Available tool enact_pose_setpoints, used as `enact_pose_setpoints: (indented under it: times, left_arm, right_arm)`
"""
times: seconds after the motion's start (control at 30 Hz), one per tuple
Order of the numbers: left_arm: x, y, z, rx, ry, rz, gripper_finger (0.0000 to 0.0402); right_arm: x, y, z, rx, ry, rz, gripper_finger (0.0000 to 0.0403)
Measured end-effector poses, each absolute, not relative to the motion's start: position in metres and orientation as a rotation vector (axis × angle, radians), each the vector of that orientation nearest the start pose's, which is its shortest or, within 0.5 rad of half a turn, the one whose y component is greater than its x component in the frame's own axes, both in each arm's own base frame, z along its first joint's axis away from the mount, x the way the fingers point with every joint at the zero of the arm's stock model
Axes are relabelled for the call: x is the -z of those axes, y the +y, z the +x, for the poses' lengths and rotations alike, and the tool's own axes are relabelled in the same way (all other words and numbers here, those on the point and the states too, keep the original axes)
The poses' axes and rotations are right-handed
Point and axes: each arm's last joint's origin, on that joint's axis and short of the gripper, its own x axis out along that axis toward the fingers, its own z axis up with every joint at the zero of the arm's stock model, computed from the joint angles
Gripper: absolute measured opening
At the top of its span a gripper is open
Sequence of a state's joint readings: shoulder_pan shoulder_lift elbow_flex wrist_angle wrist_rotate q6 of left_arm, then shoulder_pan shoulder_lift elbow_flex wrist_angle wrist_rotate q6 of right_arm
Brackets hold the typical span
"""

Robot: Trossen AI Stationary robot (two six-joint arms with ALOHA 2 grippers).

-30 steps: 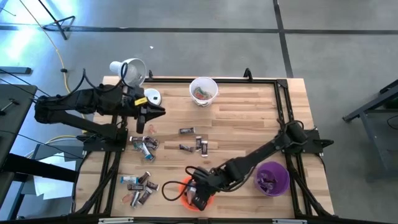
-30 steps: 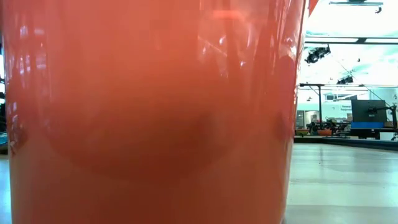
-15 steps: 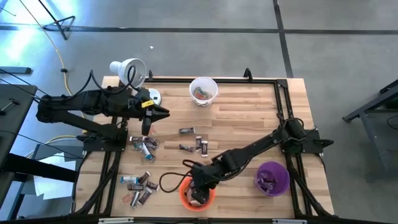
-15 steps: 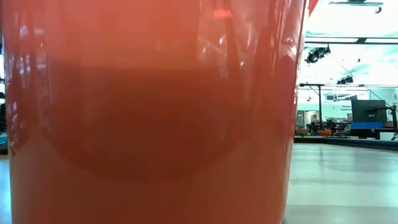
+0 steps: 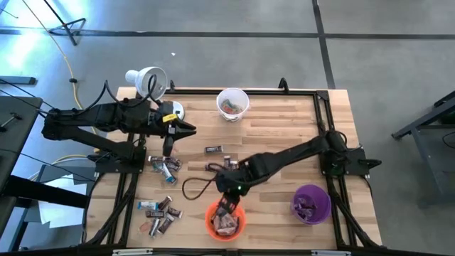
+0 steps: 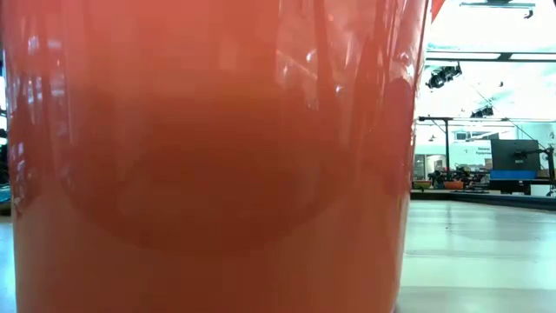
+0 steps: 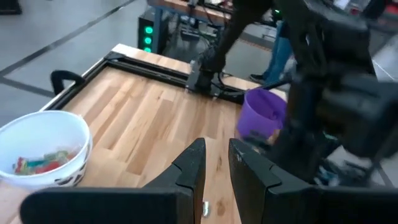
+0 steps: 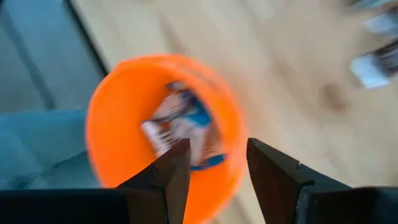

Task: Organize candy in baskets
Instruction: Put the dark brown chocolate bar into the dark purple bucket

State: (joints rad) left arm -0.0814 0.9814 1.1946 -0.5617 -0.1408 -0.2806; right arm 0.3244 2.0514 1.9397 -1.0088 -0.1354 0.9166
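Right end effector [image 5: 226, 206] hung empty, fingers parted, over the orange basket [image 5: 213, 226] at the surface's near edge. Loose candy [image 5: 229, 164] lay just beyond it, long axes mixed. Left end effector [image 7: 214, 163], fingers narrowly parted and empty, stood farther back.

White lamp [image 5: 147, 80] at table's far left corner, cone shade tipped over edge. Yellow cable [image 5: 69, 65] trailing across grey floor beside it. Black frame [image 5: 321, 114] edging wooden table [image 5: 277, 135]. Green-lit equipment [image 7: 147, 31] beyond the right end.
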Motion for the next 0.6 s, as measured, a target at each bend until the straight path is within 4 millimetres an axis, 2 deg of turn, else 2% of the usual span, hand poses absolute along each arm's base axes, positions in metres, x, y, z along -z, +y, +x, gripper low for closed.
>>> enact_pose_setpoints:
  times: [0.13, 0.37, 0.6]
  left_arm:
    - [-0.400, -0.013, 0.191, -0.067, 0.347, -0.207, 0.0055]
    - [-0.400, -0.012, 0.191, -0.070, 0.346, -0.161, 0.0055]
    - [-0.400, -0.007, 0.191, -0.104, 0.346, -0.075, 0.0055]
  right_arm:
    - [-0.297, 0.131, 0.405, 0.245, 1.213, 0.631, 0.0151]
    - [-0.294, 0.113, 0.401, 0.447, 1.252, 0.708, 0.0151]
    - [-0.294, 0.087, 0.405, 0.460, 1.271, 0.700, 0.0151]
